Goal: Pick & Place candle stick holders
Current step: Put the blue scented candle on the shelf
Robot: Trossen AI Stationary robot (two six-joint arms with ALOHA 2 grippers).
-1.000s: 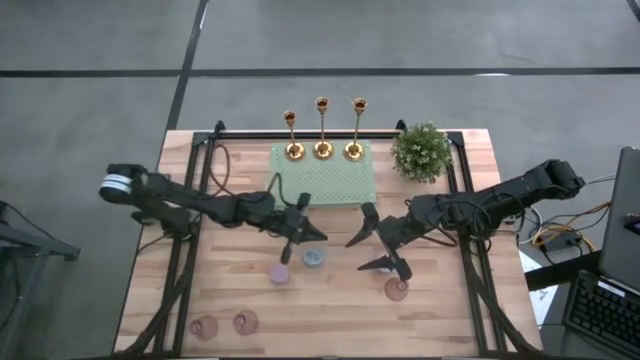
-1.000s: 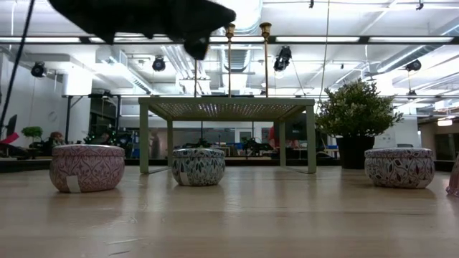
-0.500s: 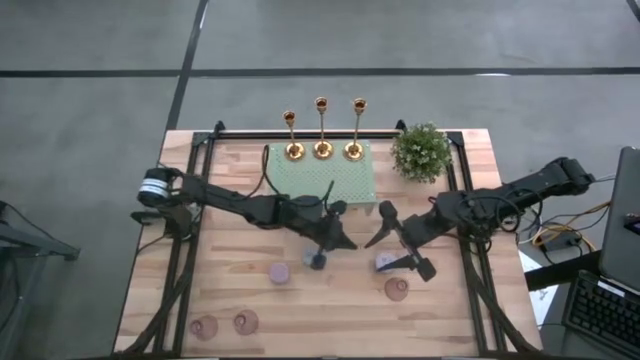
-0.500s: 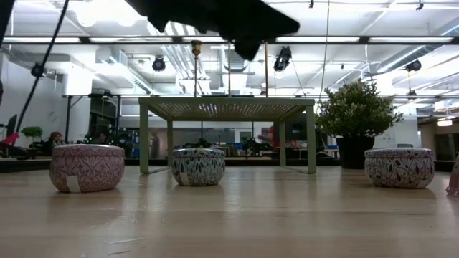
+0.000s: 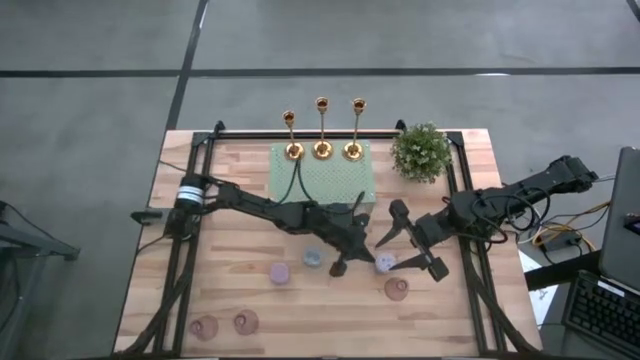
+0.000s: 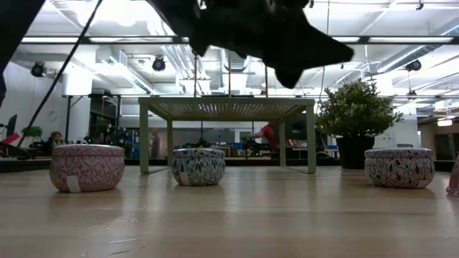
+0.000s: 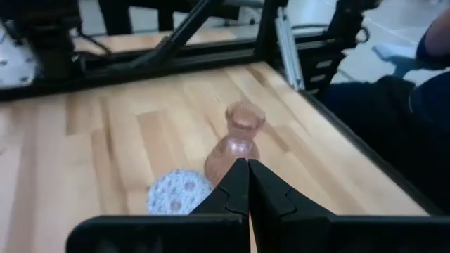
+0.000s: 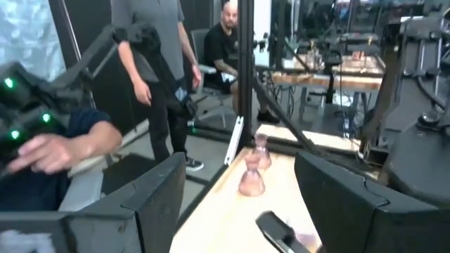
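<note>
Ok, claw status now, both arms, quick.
Left claw: shut, holding nothing, above the table centre.
Right claw: open, empty, beside the lilac holder.

Left tool (image 5: 338,266) swung right across table, now beside lilac holder (image 5: 385,262).

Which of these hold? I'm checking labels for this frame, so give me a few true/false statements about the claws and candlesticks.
1. Three gold candlesticks stand on the green perforated stand. True.
2. The left claw is wide open. False: its fingers are shut together.
3. The right claw is open. True.
4. The potted plant sits to the left of the stand in the high view. False: it is to the stand's right.
</note>
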